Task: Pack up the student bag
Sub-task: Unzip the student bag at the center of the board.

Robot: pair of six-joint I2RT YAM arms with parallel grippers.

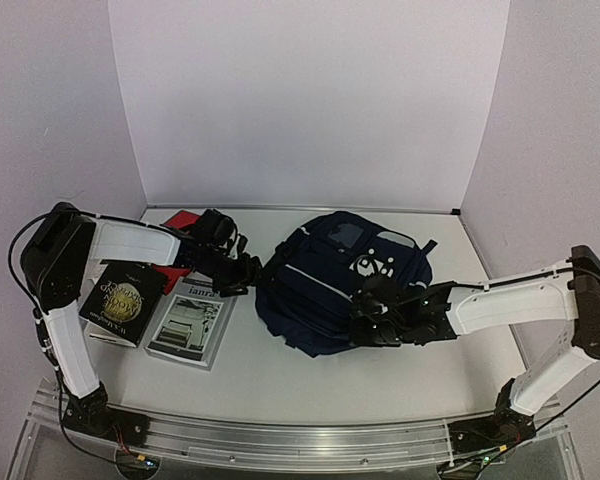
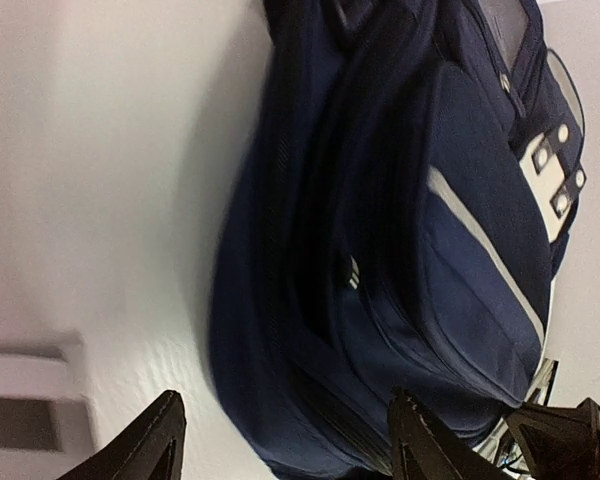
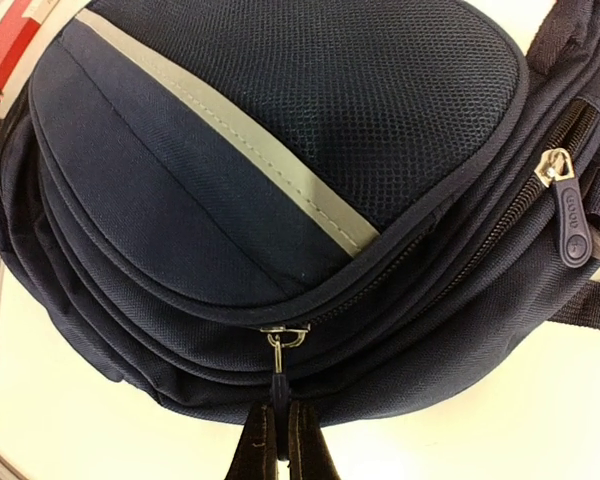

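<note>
- Navy fabric with thin grey-white stripes makes up the student bag (image 1: pixel 330 285). It lies flat near the middle of the table (image 1: pixel 280 385), between the two arms, and a dark book (image 1: pixel 122 300) and a grey booklet (image 1: pixel 190 325) lie well to its left.
- We judge the bag to be soft and floppy. The cloth sags in folds at the edge, so it will probably bend and slide on the smooth table when one side is pulled.
- It looks rather flat, so we think it is light for its size, and one arm should steady it while the other pulls.
- The best places to take hold seem to us the zip pull (image 3: pixel 278 385), the thick piped seams and the dark straps. The mesh panel gives little to grip.
- The right gripper (image 3: pixel 280 445) has its jaws pressed together, pinching the zip pull just under its metal ring.
- The left gripper (image 2: pixel 285 440) is at the bag's left edge with its jaws spread and holds nothing.
- The front shows a rounded mesh pocket crossed by one pale stripe, a second zipper with a dark rubber tab (image 3: pixel 570 225), and white marks near the top.
</note>
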